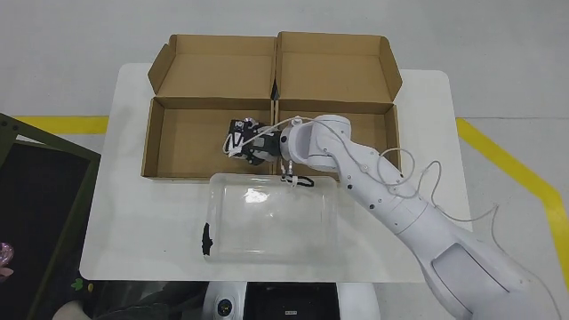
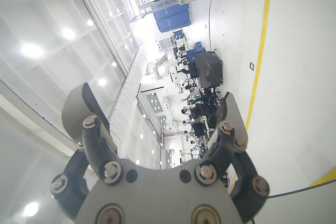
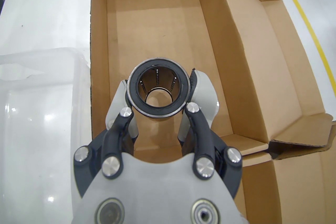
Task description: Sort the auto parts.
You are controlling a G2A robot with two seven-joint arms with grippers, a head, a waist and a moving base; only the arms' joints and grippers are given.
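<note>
right gripper [image 3: 158, 89]: clamped on the bearing [image 3: 160, 111], one finger on each side of its outer shell
bearing: metal sleeve with black end ring, rows of balls visible in the bore, box floor visible through it
position: over the left cardboard box [image 3: 157, 25], at the end next to the right cardboard box [image 1: 378, 129]
boxes: side by side, touching, flaps up, at the table's [image 1: 124, 187] far side
clear bin [image 1: 267, 222]: just in front of the boxes, small black part [image 1: 205, 238] at its left edge
left gripper [image 2: 157, 101]: fingers spread wide, nothing between them, aimed up into the hall
</note>
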